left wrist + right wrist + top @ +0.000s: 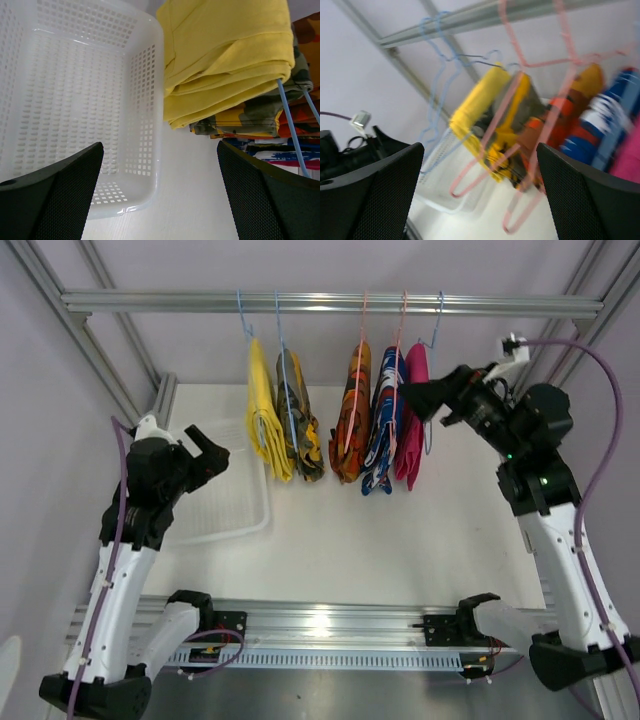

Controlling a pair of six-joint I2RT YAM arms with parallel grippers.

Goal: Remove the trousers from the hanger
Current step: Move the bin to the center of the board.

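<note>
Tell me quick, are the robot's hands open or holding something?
Left hand: open, holding nothing.
Right hand: open, holding nothing.

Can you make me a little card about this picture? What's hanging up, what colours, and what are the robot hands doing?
hanging on the rail: five small trousers on wire hangers
colours, left to right: yellow trousers, camouflage trousers, orange trousers, blue-red-white trousers, pink trousers
basket: white, on the table, left side
left gripper: open, over the basket, holding nothing
right gripper: open, close to the pink trousers, holding nothing
taken off so far: none
</note>
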